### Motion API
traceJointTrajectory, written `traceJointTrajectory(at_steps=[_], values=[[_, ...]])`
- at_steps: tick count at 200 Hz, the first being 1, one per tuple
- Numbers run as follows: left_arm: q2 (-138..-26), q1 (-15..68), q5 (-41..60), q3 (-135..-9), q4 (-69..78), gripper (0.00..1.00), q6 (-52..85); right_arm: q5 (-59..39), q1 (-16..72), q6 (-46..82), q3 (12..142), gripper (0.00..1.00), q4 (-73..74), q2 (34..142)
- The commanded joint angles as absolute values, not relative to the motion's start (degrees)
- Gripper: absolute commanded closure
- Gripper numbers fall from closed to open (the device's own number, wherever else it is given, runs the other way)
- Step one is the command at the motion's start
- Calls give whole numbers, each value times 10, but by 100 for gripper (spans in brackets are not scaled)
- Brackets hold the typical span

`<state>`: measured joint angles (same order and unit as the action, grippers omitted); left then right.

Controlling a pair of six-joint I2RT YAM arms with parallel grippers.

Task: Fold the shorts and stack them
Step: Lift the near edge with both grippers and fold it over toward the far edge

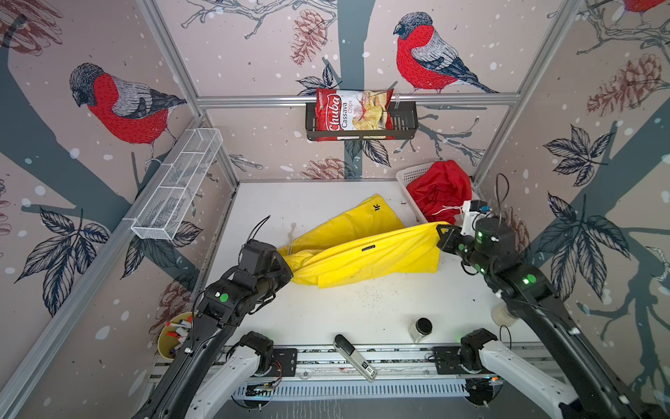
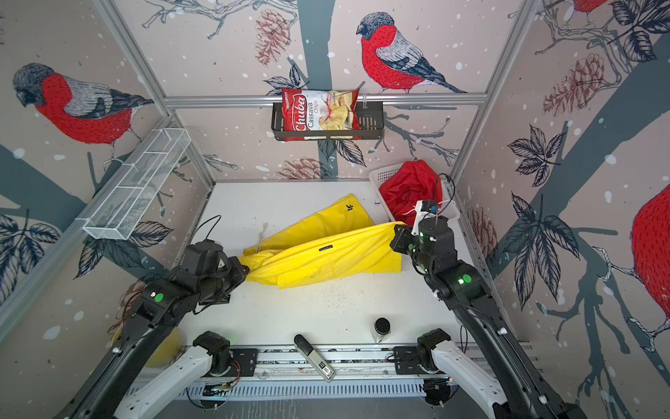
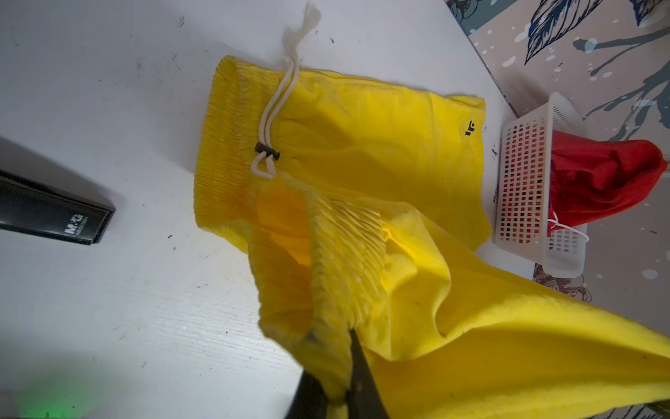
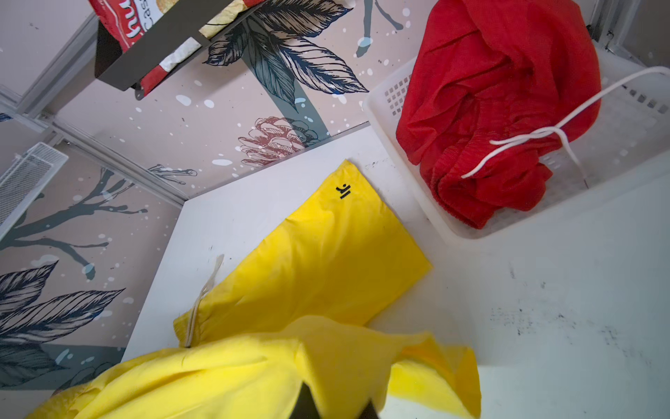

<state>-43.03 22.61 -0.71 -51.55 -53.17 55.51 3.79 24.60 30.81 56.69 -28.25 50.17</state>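
Status: both grippers are clamped on the yellow shorts (image 1: 362,254). The left gripper (image 1: 283,267) pinches the gathered waistband and the right gripper (image 1: 444,232) pinches a hem corner. One leg is lifted and stretched between them; the other lies flat on the counter (image 1: 362,315), pointing toward the back. The red shorts (image 1: 438,188) sit bunched in the white basket (image 1: 408,174) in the back right corner, not yet folded.

Risks, my read:
- The cloth is thin and slick. If the arms pull apart any further, the hem corner probably slips out of the right gripper.
- The left bite is on bunched elastic near the edge, so it could pop off under tension.
- The lifted leg sits skewed to the flat one. Laid down as it is, the fold comes out crooked.
- The flat leg may drag with the lifted half and wrinkle.
- The yellow pair's drawstring (image 3: 279,101) lies loose and could get trapped in the fold.
- The right arm is just beside the basket, so a swing could knock it or snag the red pair's cord (image 4: 544,134).

Count: 2 pairs of shorts (1 yellow, 1 red), 2 grippers, 1 basket, 1 black-lidded jar (image 1: 420,329), 1 black stapler (image 1: 353,357), 1 chips bag (image 1: 348,112).
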Motion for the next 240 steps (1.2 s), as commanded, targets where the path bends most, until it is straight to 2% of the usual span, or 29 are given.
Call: traceJointTrajectory(at_steps=[1, 48, 98, 152, 188, 213, 240], values=[[-452, 224, -73, -519, -560, 100, 536, 112, 234, 278, 593, 100, -196, 551], [-498, 188, -103, -504, -524, 100, 516, 93, 219, 243, 677, 100, -141, 715], [-564, 62, -42, -488, -452, 100, 438, 96, 207, 230, 741, 100, -74, 865], [-676, 2, -17, -498, -377, 100, 408, 88, 209, 214, 860, 100, -23, 1016], [-741, -2, -48, -554, -413, 100, 393, 100, 227, 197, 915, 100, 5, 1056], [-755, -8, -49, -551, -400, 100, 389, 130, 247, 163, 918, 100, 51, 1067], [-769, -18, -42, -546, -387, 100, 385, 171, 259, 141, 959, 100, 39, 1103]])
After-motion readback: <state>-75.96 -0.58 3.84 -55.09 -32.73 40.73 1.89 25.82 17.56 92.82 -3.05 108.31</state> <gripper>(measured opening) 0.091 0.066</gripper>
